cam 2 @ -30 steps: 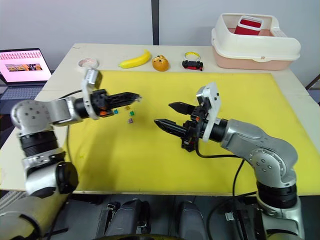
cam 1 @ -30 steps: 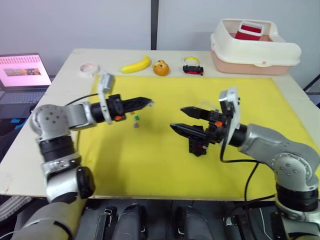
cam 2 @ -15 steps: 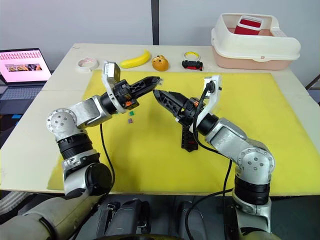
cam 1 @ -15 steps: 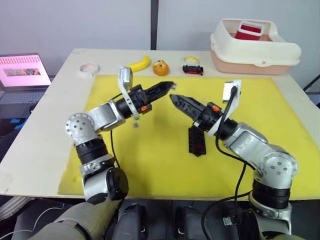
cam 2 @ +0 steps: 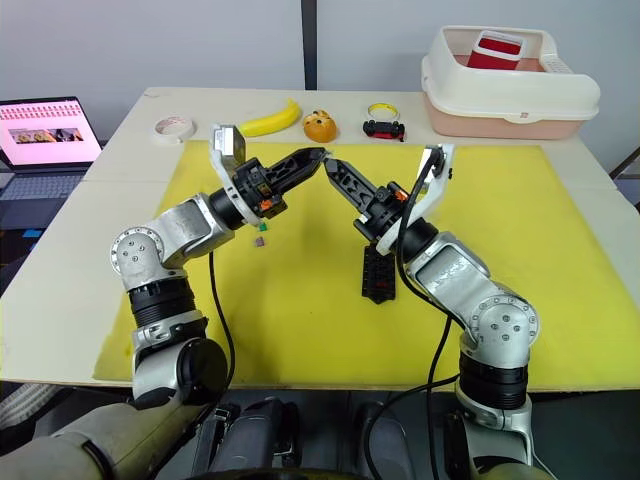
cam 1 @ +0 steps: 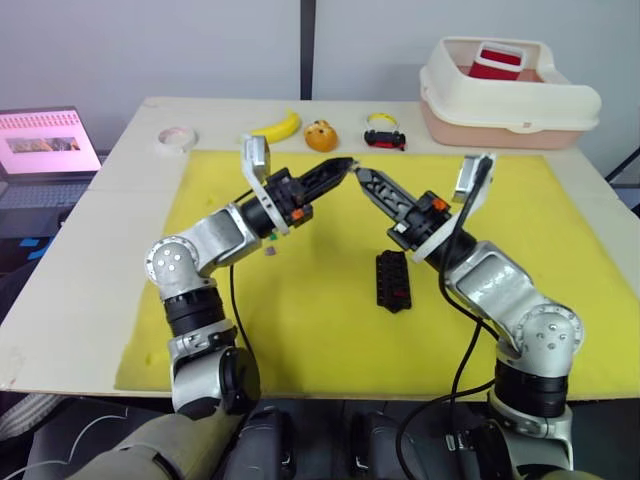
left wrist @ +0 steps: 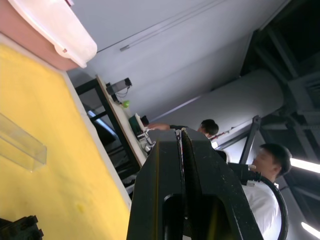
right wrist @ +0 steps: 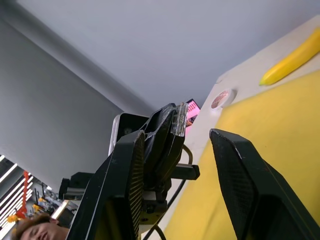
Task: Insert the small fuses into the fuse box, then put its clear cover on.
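Note:
The black fuse box [cam 1: 393, 281] lies flat on the yellow mat [cam 1: 560, 250], with no gripper touching it. Two small fuses [cam 1: 269, 251], one purple and one green, lie on the mat under my left forearm. My left gripper [cam 1: 343, 165] is raised above the far middle of the mat and is shut on a small pale fuse [right wrist: 181, 117]. My right gripper [cam 1: 362, 176] is open, tip to tip with the left one, its fingers [right wrist: 127, 165] standing on either side of the left gripper's tip. The clear cover [left wrist: 20, 147] lies on the mat in the left wrist view.
Along the table's far edge are a tape roll [cam 1: 178, 137], a banana [cam 1: 272, 128], an orange toy [cam 1: 320, 135], a black-and-red toy car [cam 1: 385, 138] and a cream bin [cam 1: 510, 95]. A laptop [cam 1: 45, 150] stands at the left. People [left wrist: 270, 160] are beyond the table.
Both arms have lifted and swung towards the far middle, so the two gripper tips now meet. The right gripper has partly closed. The left one has stayed shut.

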Robot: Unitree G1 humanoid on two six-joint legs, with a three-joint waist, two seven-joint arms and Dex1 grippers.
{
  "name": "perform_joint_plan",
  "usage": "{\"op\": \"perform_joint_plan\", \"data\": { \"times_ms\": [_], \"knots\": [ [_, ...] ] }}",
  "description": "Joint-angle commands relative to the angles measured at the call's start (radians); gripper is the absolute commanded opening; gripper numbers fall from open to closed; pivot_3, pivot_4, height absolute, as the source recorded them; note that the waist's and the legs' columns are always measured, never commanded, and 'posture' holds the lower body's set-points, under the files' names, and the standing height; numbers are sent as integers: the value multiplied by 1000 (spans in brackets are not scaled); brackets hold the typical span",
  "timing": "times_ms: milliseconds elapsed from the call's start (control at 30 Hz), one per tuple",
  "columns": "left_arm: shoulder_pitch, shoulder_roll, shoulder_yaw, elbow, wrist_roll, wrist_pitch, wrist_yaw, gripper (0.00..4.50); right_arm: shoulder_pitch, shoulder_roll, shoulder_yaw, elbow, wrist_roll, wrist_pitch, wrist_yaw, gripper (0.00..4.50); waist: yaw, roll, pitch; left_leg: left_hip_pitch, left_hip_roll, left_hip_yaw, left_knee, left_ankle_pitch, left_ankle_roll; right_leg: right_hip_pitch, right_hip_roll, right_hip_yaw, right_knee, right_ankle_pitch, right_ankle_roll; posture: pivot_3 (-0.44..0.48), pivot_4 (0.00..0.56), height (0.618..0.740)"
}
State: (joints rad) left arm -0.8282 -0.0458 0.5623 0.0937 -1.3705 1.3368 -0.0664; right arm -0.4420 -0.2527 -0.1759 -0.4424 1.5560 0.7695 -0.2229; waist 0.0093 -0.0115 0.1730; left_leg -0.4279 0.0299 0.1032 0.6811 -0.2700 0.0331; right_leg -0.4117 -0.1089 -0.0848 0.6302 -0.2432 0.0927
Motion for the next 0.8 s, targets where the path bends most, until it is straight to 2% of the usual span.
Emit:
{"op": "perform_joint_plan", "data": {
  "times_ms": [33, 233, 333, 400, 667, 700, 800],
  "knots": [
    [2, 17, -44, -29, -67, -37, 11, 0, -29, 2, 8, -13, 26, -29, -1, 2197, 1, 0, 0, 0, 0, 0, 0, 0, 0, 0, 0, 0, 0, 0, 0, 0, 150, 740],
    [18, 48, -95, -19, -113, -78, 23, 0, -38, -11, 16, -8, 31, -37, 3, 2197, 1, 0, 0, 0, 0, 0, 0, 0, 0, 0, 0, 0, 0, 0, 0, 0, 150, 740],
    [24, 62, -118, -14, -128, -97, 22, 0, -40, -13, 17, -9, 32, -38, 2, 1290, 1, 0, 0, 0, 0, 0, 0, 0, 0, 0, 0, 0, 0, 0, 0, 0, 150, 740],
    [30, 69, -133, -12, -137, -110, 22, 0, -41, -15, 17, -9, 33, -39, 3, 424, 1, 0, 0, 0, 0, 0, 0, 0, 0, 0, 0, 0, 0, 0, 0, 0, 150, 740],
    [45, 97, -183, 0, -178, -147, 28, 0, -40, -19, 22, -19, 33, -41, -3, 424, 1, 0, 0, 0, 0, 0, 0, 0, 0, 0, 0, 0, -1, 0, 0, 0, 150, 740],
    [47, 99, -188, 0, -183, -150, 29, 0, -40, -18, 23, -20, 33, -42, -2, 172, 1, 0, 0, 0, 0, 0, 0, 0, 0, 0, 0, 0, -1, 0, 0, 0, 150, 740],
    [54, 109, -205, -3, -194, -154, 26, 0, -41, -17, 25, -28, 33, -48, 5, 172, 0, 0, 0, 0, 0, 0, 0, 0, 0, 0, 0, 0, -1, 0, 0, 0, 150, 740]
  ]
}}
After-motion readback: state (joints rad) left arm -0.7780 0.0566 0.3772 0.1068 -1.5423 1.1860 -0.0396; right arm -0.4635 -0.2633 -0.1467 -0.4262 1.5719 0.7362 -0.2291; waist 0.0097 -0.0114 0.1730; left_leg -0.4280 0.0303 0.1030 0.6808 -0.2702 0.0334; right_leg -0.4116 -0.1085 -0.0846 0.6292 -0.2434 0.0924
